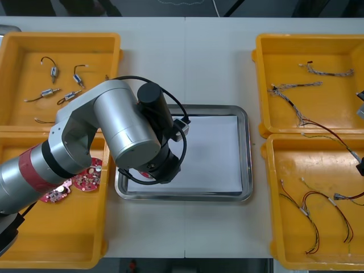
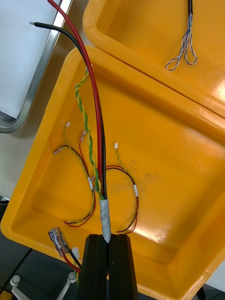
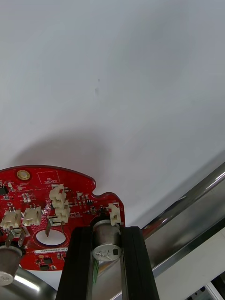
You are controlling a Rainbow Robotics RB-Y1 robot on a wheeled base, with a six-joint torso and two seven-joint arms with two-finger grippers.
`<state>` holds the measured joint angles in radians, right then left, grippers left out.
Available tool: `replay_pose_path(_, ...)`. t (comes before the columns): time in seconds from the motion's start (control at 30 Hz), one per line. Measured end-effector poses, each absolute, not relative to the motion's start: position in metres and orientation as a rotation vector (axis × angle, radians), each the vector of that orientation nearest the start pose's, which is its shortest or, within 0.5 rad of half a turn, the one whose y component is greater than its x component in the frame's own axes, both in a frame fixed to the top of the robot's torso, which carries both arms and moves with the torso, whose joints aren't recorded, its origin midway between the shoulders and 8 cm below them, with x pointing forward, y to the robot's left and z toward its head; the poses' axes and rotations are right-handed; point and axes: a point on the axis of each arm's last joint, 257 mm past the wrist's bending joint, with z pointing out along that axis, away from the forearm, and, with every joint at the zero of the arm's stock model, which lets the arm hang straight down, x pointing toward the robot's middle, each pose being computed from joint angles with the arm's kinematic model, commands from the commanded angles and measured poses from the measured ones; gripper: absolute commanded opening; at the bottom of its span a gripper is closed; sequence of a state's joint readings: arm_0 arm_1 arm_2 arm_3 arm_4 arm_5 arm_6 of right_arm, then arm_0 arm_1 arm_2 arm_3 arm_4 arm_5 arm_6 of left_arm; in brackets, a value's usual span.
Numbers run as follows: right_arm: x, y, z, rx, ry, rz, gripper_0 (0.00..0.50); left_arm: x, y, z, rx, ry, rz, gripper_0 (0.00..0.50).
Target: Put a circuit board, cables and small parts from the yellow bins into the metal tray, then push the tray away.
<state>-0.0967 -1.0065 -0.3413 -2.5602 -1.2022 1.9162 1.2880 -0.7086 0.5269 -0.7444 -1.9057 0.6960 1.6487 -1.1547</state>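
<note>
My left gripper point(image 3: 107, 232) is shut on a round red circuit board point(image 3: 42, 206), its fingers clamped on a metal can at the board's edge. The board hangs low over the white inside of the metal tray point(image 1: 242, 196), at its near left corner; a sliver of the board point(image 1: 148, 174) peeks out under my left arm. My right gripper point(image 2: 108, 239) is shut on a cable point(image 2: 98, 117) of red, black and green-yellow wires, held at its white-taped middle above the near right yellow bin point(image 2: 187, 187). That cable's loose wire ends stick out free in the air.
The far left bin point(image 1: 17, 62) holds several small metal parts point(image 1: 54, 71). Two more red boards point(image 1: 85, 179) lie in the near left bin. Red and yellow cables point(image 1: 318, 210) lie in the near right bin, twisted cables point(image 1: 327, 72) in the far right one.
</note>
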Motion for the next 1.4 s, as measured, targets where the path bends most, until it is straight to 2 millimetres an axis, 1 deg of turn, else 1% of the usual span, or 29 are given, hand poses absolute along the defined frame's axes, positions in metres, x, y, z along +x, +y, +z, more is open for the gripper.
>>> replay_pose_path(0.2, 0.308, -0.307, -0.117, -0.62, 2.587, -0.096, 0.0, 0.401, 0.064, -0.272, 0.945, 2.63, -0.01, 0.001)
replay_pose_path(0.37, 0.31, -0.31, -0.118, -0.694, 2.574, -0.118, 0.0, 0.397, 0.06, -0.28, 0.971, 2.626, -0.008, 0.001)
replay_pose_path(0.6, 0.313, -0.316, -0.119, -0.671, 2.587, -0.117, 0.0, 0.393, 0.058, -0.287, 0.996, 2.626, -0.006, 0.005)
replay_pose_path(0.63, 0.314, -0.316, -0.119, -0.671, 2.587, -0.118, 0.0, 0.393, 0.058, -0.288, 0.997, 2.622, -0.009, 0.101)
replay_pose_path(0.67, 0.314, -0.317, -0.119, -0.671, 2.587, -0.12, 0.0, 0.394, 0.057, -0.288, 0.996, 2.617, -0.014, 0.156)
replay_pose_path(0.7, 0.315, -0.318, -0.119, -0.67, 2.588, -0.121, 0.0, 0.395, 0.056, -0.288, 0.995, 2.611, -0.021, 0.279)
replay_pose_path(0.73, 0.316, -0.318, -0.119, -0.666, 2.589, -0.12, 0.0, 0.396, 0.055, -0.287, 0.993, 2.606, -0.025, 0.354)
replay_pose_path(0.77, 0.316, -0.319, -0.119, -0.663, 2.591, -0.119, 0.0, 0.397, 0.055, -0.287, 0.991, 2.603, -0.027, 0.396)
replay_pose_path(0.8, 0.317, -0.319, -0.119, -0.659, 2.593, -0.117, 0.0, 0.398, 0.056, -0.287, 0.989, 2.602, -0.027, 0.456)
replay_pose_path(0.83, 0.317, -0.32, -0.119, -0.656, 2.594, -0.117, 0.0, 0.398, 0.057, -0.287, 0.988, 2.601, -0.026, 0.5)
replay_pose_path(1.0, 0.318, -0.321, -0.119, -0.658, 2.595, -0.118, 0.0, 0.399, 0.059, -0.287, 0.984, 2.601, -0.022, 0.5)
replay_pose_path(1.2, 0.319, -0.322, -0.119, -0.716, 2.582, -0.132, 0.0, 0.401, 0.059, -0.284, 0.973, 2.603, -0.026, 0.5)
replay_pose_path(1.3, 0.319, -0.322, -0.119, -0.716, 2.581, -0.132, 0.0, 0.403, 0.065, -0.276, 0.947, 2.62, -0.025, 0.5)
replay_pose_path(1.4, 0.319, -0.322, -0.118, -0.715, 2.58, -0.133, 0.0, 0.402, 0.071, -0.258, 0.915, 2.639, -0.037, 0.5)
